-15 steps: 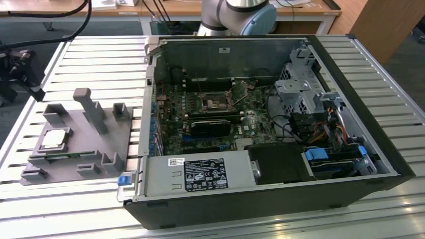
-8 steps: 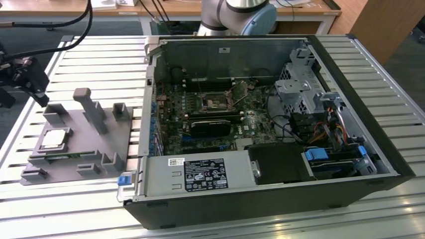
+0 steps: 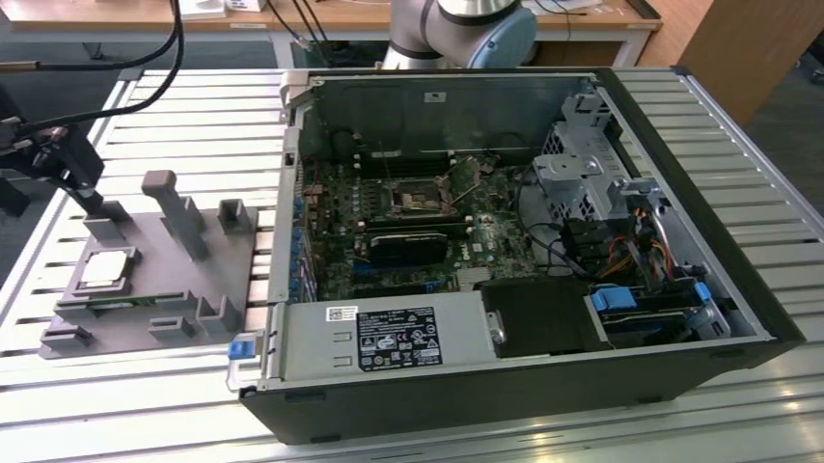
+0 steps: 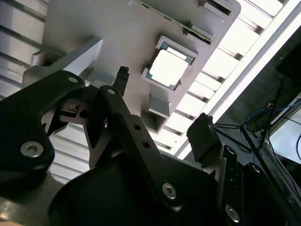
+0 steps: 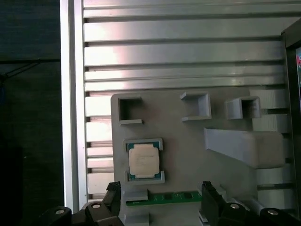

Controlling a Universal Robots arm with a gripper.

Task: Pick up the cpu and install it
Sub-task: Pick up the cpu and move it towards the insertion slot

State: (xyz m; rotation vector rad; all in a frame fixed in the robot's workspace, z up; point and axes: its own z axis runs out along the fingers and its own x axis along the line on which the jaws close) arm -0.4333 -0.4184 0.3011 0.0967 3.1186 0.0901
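Exterior view: the cpu (image 3: 106,270) lies flat, metal top up, in its cradle on the grey tray (image 3: 168,289). The tray sits on the slatted table (image 3: 721,424), to the exterior view's left of the open computer case (image 3: 425,96). The gripper (image 3: 58,183) hangs over the tray's far left corner, above the chip and apart from it.

First wrist view: the near-square cpu (image 5: 144,160) sits between two pale end brackets, its edges squared to the tray (image 5: 188,136). Its slightly longer sides run crosswise to the green memory stick (image 5: 162,197) just beside it. The gripper (image 5: 160,195) stands wide open, and its dark fingers (image 5: 113,195) hold nothing.

Second wrist view: the cpu (image 4: 168,67) shows bright on the tray (image 4: 117,33), top face toward the camera. The gripper (image 4: 162,101) is spread apart and empty, clear of the chip.
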